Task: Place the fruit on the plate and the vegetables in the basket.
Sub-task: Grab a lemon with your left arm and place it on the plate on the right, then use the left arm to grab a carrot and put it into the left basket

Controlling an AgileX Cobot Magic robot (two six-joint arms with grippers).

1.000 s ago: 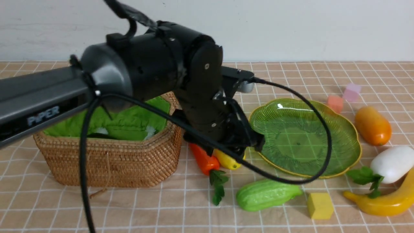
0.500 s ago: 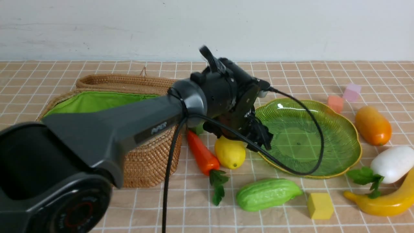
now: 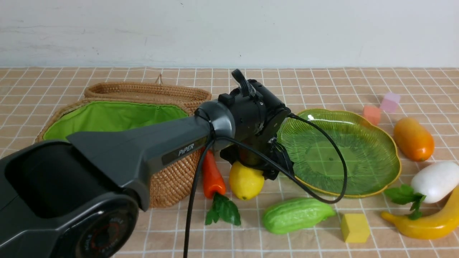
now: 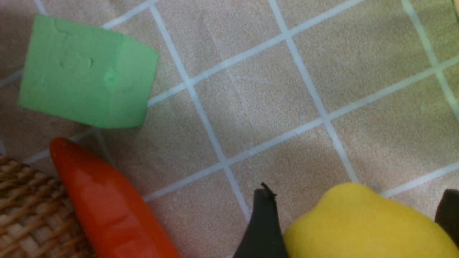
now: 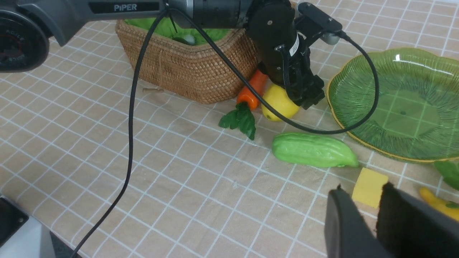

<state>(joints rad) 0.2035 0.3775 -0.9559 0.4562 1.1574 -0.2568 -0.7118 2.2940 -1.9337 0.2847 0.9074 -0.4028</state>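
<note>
Yellow lemon [image 3: 245, 181] at frame centre sits inside our left hand [image 4: 355, 200], clamped or not we cannot tell, so we squeeze its middle before lifting to the plate [image 3: 358, 150].

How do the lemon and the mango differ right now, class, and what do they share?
The lemon is bright yellow; the mango is orange-yellow. The lemon lies left of the plate, beside the carrot; the mango lies right of it. The lemon sits between the fingers of the left gripper; no gripper is at the mango. Both are glossy and rest on the cloth, off the plate.
</note>
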